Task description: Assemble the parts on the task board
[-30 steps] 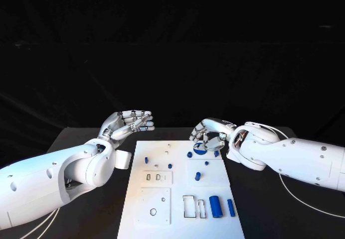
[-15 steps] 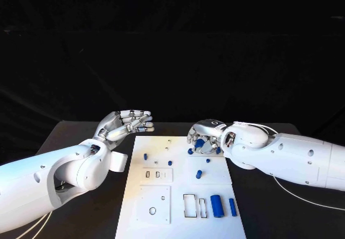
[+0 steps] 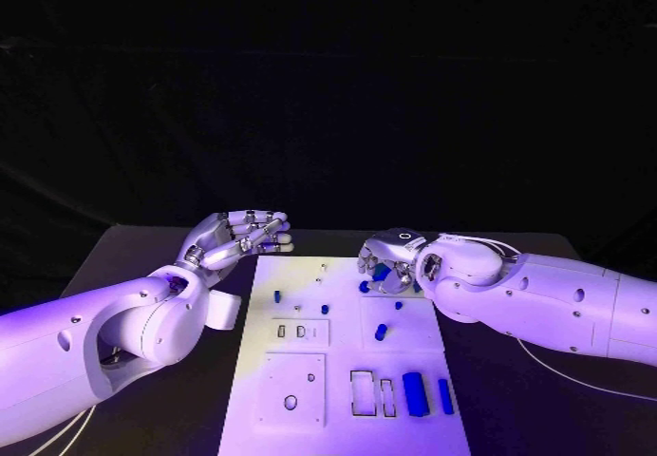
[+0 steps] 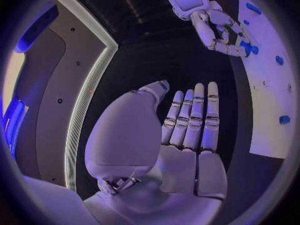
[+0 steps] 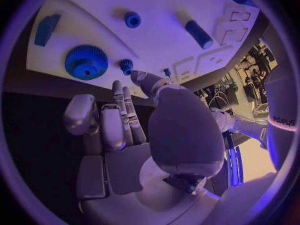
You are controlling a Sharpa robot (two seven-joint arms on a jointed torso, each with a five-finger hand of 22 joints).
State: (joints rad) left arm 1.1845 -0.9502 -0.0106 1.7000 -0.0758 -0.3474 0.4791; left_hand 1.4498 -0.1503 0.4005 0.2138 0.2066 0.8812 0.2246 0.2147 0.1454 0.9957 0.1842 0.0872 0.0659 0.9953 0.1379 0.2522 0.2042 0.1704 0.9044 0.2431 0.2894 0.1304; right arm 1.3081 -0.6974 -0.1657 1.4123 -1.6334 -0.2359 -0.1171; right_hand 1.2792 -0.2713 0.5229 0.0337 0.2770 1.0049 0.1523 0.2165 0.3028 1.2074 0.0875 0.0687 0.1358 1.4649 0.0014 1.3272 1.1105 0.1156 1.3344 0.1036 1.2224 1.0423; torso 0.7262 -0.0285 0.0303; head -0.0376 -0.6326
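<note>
The white board point(image 3: 343, 361) lies in the middle of the black desk point(image 3: 151, 256), with its long side running from 6 o'clock to 12 o'clock in the head view.

The left hand point(image 3: 240, 237) hangs above the desk at about 10 o'clock from the board's centre, just beside the board's far left corner. In the left wrist view its fingers point(image 4: 197, 115) are stretched out straight and lie close together, and they hold nothing.

The right hand point(image 3: 390, 266) is over the far right corner of the board, at about 1 o'clock from its centre. In the right wrist view its fingers point(image 5: 122, 115) are half bent with gaps between them, and nothing is held. Their tips are just beside a big blue gear point(image 5: 86, 62) and a small blue gear point(image 5: 126, 65), which lie on the board near its edge.

On the near part of the board, at about 5 o'clock, a thick blue cylinder point(image 3: 414, 393) and a thin blue bar point(image 3: 445, 395) lie side by side. A short blue peg point(image 3: 381, 332) lies near the middle of the board, and several small blue pieces stand on the far half.
</note>
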